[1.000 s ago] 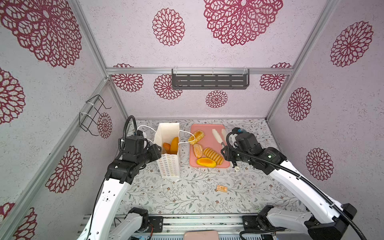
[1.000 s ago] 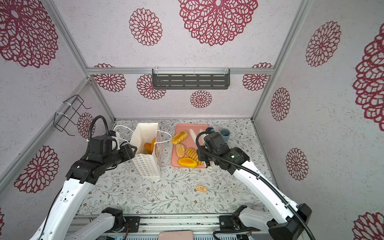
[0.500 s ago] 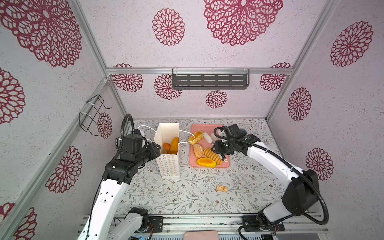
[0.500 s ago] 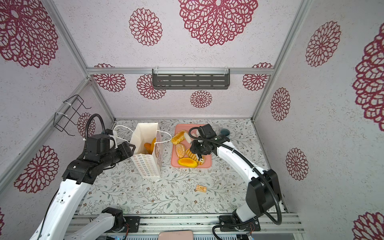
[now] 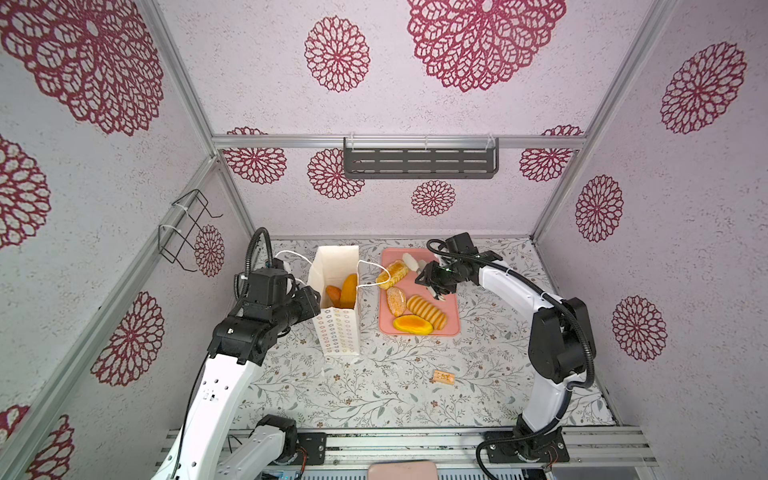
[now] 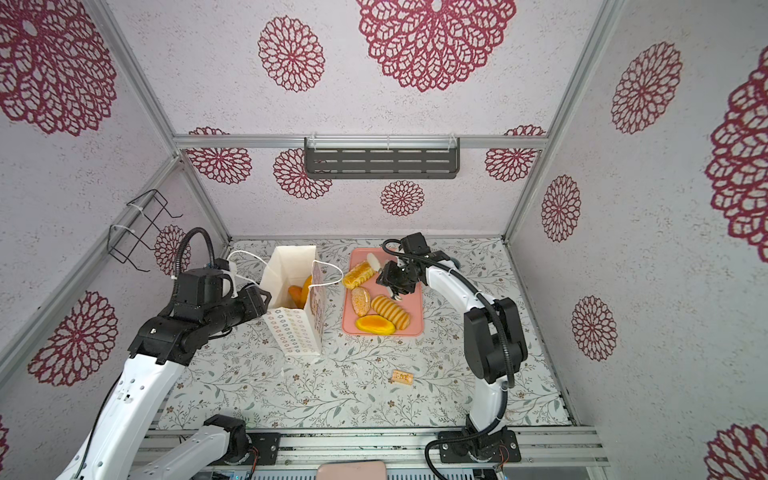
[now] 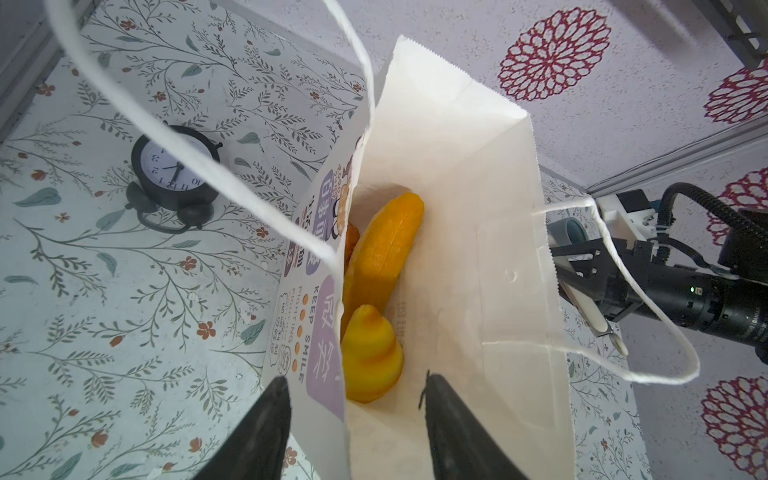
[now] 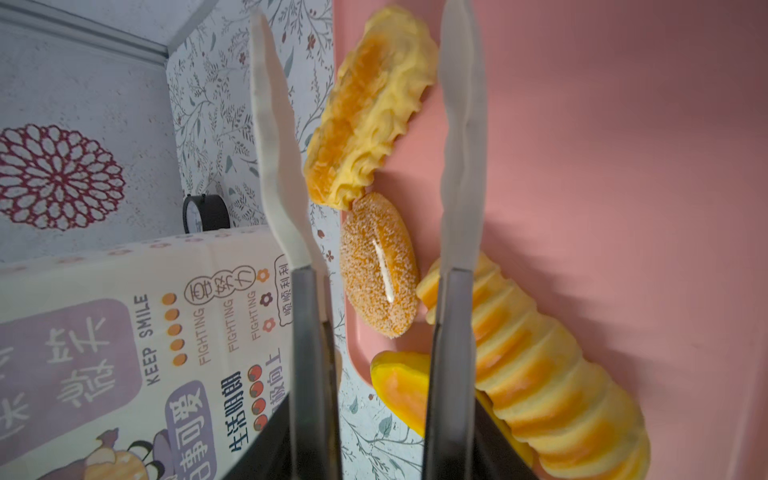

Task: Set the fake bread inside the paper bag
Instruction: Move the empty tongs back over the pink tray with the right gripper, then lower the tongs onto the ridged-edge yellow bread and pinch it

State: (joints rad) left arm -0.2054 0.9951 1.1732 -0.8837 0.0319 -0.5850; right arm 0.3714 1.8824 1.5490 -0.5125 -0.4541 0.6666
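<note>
Four fake bread point(image 5: 426, 311) pieces wait below tongs point(image 8: 459, 124) gripped by the right claw point(image 5: 434, 280); the open left claw point(image 7: 353, 395) apparently steadies the paper bag point(image 7: 478, 208).

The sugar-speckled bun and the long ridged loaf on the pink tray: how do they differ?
The sugar-speckled bun is a short oval; the long ridged loaf stretches much farther. The bun has a grainy coat and a white slit on top; the loaf is smooth, crossed by ridges. Both are golden-orange and lie flat on the pink tray.
</note>
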